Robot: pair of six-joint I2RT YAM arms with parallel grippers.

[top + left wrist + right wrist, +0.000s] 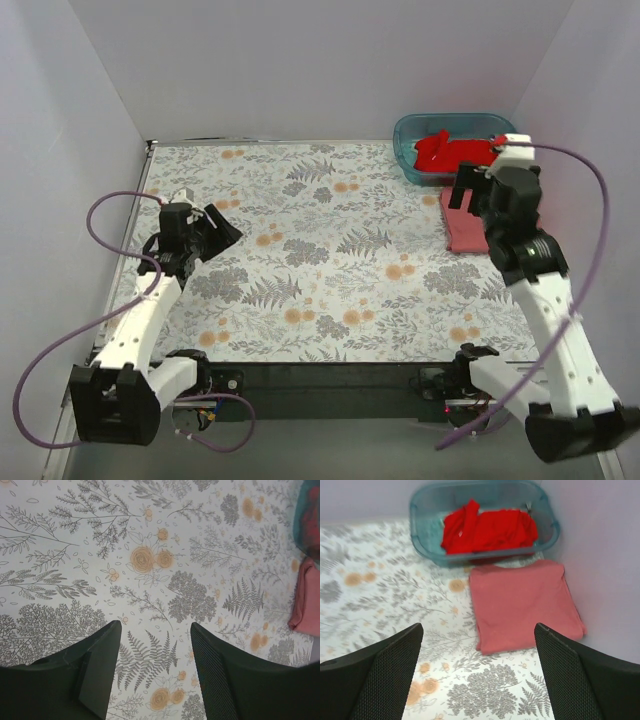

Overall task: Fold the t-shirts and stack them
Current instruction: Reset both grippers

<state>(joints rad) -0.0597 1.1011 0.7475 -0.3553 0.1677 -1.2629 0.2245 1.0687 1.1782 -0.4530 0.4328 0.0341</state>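
Right pincer [477, 627] hangs spread and empty, salmon shirt [522, 605] folded just ahead, so next is probably grabbing the red shirt [490, 530] from the tub [485, 492] beyond; left pincer [155, 624] spread too.

From above, my right arm [545, 300] covers most of the salmon-red t-shirt [462, 232]; only its left strip shows. The arm blocks the right end of the teal tub [403, 150] too. On my left wrist camera the tub is a blurred smear in the corner, and the salmon-red t-shirt is cut by the right edge. The red t-shirt [490, 530] lies bunched, its lower part dim behind the tub's near wall. My right fingers [380, 675] run off the bottom edge.
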